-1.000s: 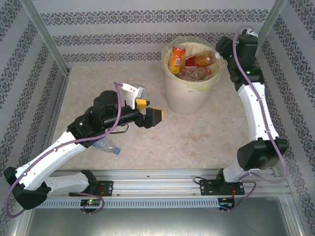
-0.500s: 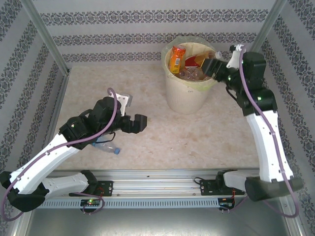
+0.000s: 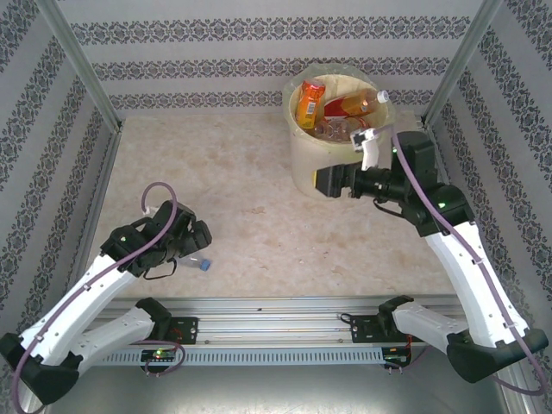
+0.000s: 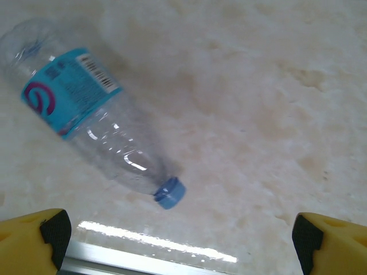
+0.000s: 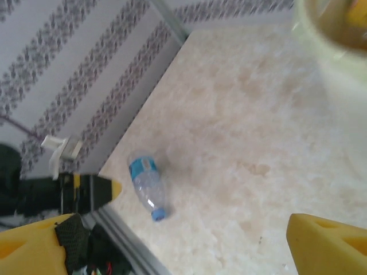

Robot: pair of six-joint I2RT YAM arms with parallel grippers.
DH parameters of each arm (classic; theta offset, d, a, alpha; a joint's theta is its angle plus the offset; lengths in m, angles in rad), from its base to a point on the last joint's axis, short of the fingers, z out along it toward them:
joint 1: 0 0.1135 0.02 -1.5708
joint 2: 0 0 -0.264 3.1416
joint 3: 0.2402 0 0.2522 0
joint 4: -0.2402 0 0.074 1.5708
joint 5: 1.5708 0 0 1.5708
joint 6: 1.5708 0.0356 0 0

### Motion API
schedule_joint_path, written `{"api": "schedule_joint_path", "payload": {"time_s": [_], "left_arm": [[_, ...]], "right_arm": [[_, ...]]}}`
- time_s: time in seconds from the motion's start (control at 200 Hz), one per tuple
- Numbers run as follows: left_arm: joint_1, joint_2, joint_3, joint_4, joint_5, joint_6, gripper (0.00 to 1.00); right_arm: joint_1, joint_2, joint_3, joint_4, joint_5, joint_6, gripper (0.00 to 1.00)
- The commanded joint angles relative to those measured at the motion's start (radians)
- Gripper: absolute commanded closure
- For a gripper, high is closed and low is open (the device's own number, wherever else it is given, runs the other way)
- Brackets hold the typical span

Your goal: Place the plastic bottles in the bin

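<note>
Left gripper [image 4: 181,245] jaws spread over bottle [image 4: 94,123], upper left of wrist view; body to be centred between jaws before closing. Right gripper [image 3: 328,183] spread, empty, beside bin [image 3: 302,168]

Bottle [image 4: 114,143] label [image 4: 63,94]: barcode [image 4: 97,71], purple swirl logo [image 4: 39,100]; no lettering legible.

The left arm [image 3: 86,297] and the right arm [image 3: 470,254] have smooth white shells with chunky black joints — like elbows. A thin purple cable [image 3: 160,185] loops along each one. The left gripper [image 4: 183,238] and the right gripper [image 5: 189,243] have bright yellow fingers [image 4: 26,243] with black pads [image 4: 56,230] inside. Each arm ends in a black base [image 3: 159,315].
</note>
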Motion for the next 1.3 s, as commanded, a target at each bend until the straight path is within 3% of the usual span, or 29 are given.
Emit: {"api": "schedule_joint_path", "payload": {"time_s": [0.0,0.21,0.53,0.939,1.294], "left_arm": [[0.091,0.008,-0.062,0.072,0.118,-0.015,0.0],[0.238,0.073,-0.13,0.136,0.22,0.039,0.0],[0.38,0.121,-0.227,0.242,0.292,0.066,0.0],[0.429,0.249,-0.276,0.383,0.325,0.111,0.0],[0.433,0.293,-0.324,0.436,0.326,0.133,0.07]], "right_arm": [[0.057,-0.015,-0.04,0.016,-0.034,0.018,0.05],[0.114,-0.001,-0.042,0.011,0.002,0.021,0.02],[0.132,0.031,-0.034,0.011,0.019,0.021,0.02],[0.145,0.053,-0.031,0.001,0.034,0.018,0.02],[0.148,0.043,-0.062,0.011,0.045,0.026,0.02]]}}
